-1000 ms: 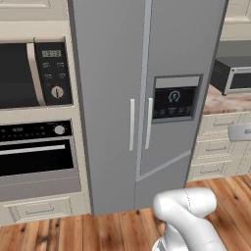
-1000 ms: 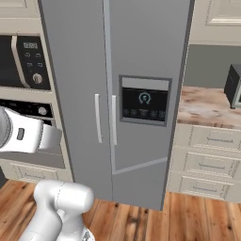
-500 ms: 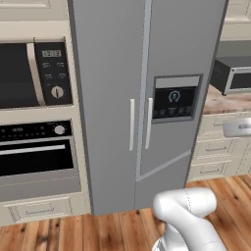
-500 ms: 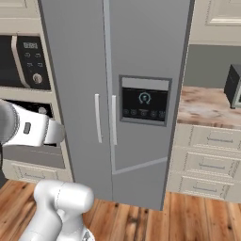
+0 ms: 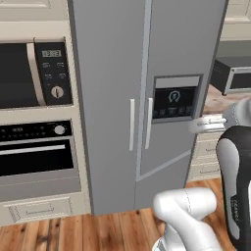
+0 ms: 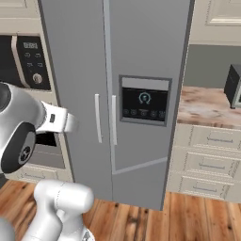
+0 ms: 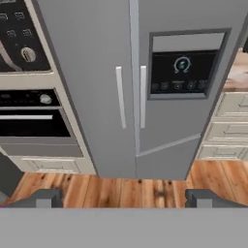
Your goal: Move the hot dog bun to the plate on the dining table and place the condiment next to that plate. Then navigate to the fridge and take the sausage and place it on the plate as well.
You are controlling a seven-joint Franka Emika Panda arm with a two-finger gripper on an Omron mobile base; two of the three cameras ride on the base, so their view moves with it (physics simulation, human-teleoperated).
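The fridge stands straight ahead, tall and grey, with both doors shut. Two pale vertical bar handles meet at its middle seam, and a dark dispenser panel sits in the right door. My gripper faces the doors from some distance, open, with nothing between its fingertips. My arm's white hand is raised at about handle height. The sausage, hot dog bun, plate, condiment and dining table are out of view.
A cream column with a microwave and an oven adjoins the fridge on the left. On the right is a marbled counter over cream drawers, with a dark appliance. Wooden floor lies in front.
The arm has swung further into both base views, and its hand has come closer in front of the fridge doors. The fridge stays shut and the base has not moved.
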